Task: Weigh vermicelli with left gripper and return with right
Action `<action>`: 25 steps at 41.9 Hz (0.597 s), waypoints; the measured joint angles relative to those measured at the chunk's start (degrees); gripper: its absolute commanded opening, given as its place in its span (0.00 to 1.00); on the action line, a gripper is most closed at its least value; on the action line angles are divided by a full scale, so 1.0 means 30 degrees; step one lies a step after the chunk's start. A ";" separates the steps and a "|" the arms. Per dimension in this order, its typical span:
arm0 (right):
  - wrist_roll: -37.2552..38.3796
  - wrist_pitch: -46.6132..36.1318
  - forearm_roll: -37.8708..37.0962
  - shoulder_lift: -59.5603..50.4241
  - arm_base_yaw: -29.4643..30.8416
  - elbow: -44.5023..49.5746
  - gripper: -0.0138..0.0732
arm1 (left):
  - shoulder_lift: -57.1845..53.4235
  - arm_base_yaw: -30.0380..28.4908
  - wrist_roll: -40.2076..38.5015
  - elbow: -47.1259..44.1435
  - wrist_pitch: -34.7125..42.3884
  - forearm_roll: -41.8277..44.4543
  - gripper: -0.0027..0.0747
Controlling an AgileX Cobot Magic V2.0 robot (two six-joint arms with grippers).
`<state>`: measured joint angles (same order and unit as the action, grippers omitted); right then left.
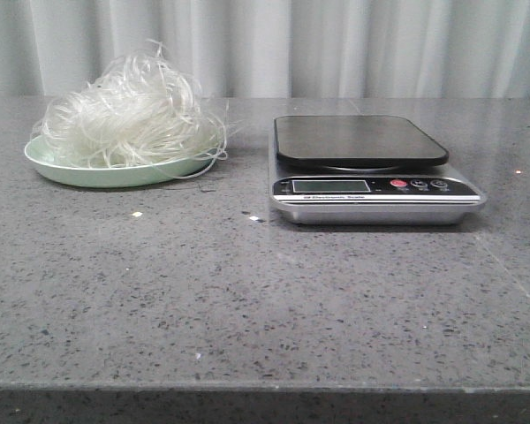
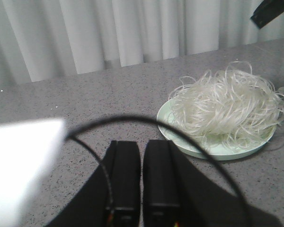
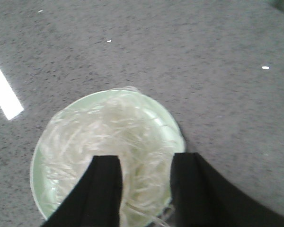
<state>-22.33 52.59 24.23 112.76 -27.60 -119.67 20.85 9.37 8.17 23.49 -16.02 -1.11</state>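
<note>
Presently, item one: the left gripper [image 2: 141, 189], black, blocky fingers drawn nearly together with only a thin slit between them, holding nothing, set low over the table [image 1: 247, 300] and apart from the plate [image 2: 199, 150]. Item two: the right gripper [image 3: 144, 189], fingers spread, poised directly above the plate, the noodles showing in the gap; we cannot tell whether the tips touch any strands. Item three: the vermicelli [image 1: 128, 115], a loose whitish nest heaped on the pale green plate, a few strands trailing over its rim toward the scale. Item four: the scale [image 1: 371, 168], well to one side of the plate, its dark platform bare. We judge the heap lies back on the plate, but cannot tell whether weighing is done. If not, the left gripper must open, cross to the plate, and close deep in the tangle, since loose strands may slip.
</note>
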 measured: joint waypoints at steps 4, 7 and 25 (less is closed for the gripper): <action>0.0273 0.0408 -0.0431 -0.0799 0.1194 -0.0042 0.34 | 0.0000 0.0000 0.0000 0.0000 0.0000 0.0000 0.21; 0.0360 0.0738 -0.0504 -0.1368 0.2164 -0.0042 0.33 | 0.0000 0.0000 0.0000 0.0000 0.0000 0.0000 0.21; 0.1049 -0.0608 -0.0712 -0.6606 0.5827 0.3289 0.33 | 0.0000 0.0000 0.0000 0.0000 0.0000 -0.0035 0.21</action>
<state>-19.18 50.77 22.09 92.94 -10.11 -109.80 20.85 9.37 8.17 23.49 -16.02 -1.22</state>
